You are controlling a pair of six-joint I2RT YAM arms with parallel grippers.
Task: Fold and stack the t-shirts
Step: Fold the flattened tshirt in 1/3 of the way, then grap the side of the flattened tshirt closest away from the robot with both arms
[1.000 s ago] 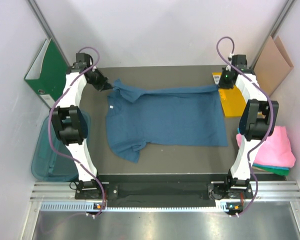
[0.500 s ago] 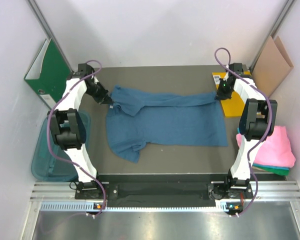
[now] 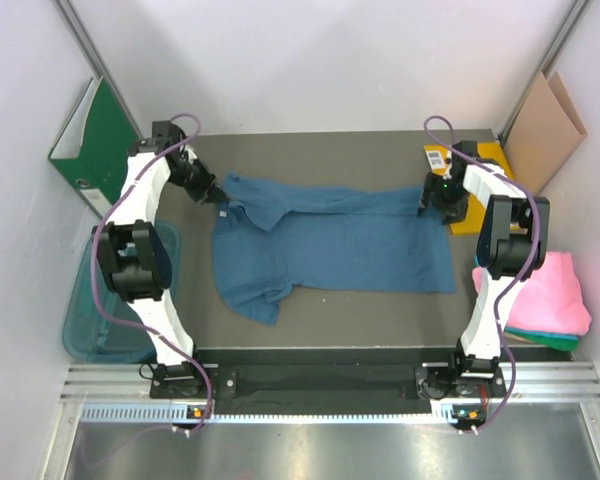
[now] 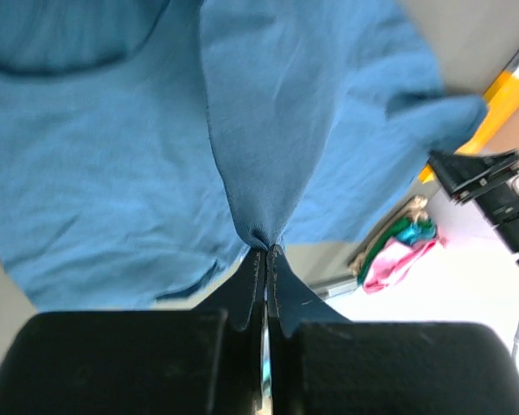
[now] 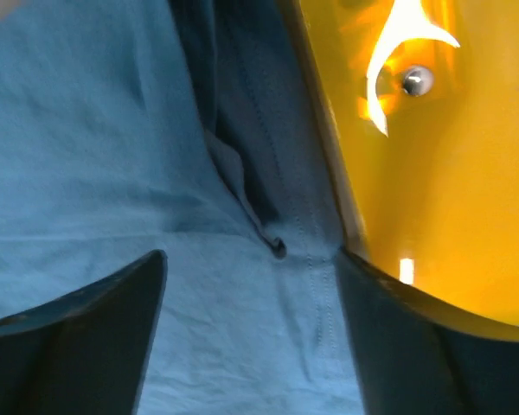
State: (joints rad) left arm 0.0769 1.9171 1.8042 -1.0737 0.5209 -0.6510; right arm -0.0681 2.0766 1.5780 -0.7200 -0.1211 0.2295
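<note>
A dark blue t-shirt (image 3: 330, 245) lies spread across the middle of the table, its far edge folded over toward the front. My left gripper (image 3: 218, 197) is shut on the shirt's far left corner; in the left wrist view the blue cloth (image 4: 268, 130) bunches into the closed fingertips (image 4: 266, 252). My right gripper (image 3: 432, 205) stands open right over the shirt's far right corner, its fingers apart with the hem (image 5: 277, 251) lying loose between them. A pink t-shirt (image 3: 555, 290) rests folded on a teal-green one (image 3: 540, 338) at the right edge.
A yellow sheet (image 3: 470, 205) lies beside the shirt's right corner. A green binder (image 3: 95, 140) leans at the far left, a brown cardboard sheet (image 3: 545, 125) at the far right. A teal bin (image 3: 90, 310) sits beside the left arm.
Both grippers drew the shirt's far edge toward the front, folding it over. The right gripper then came down and opened, letting go of its corner. The left stays shut.
</note>
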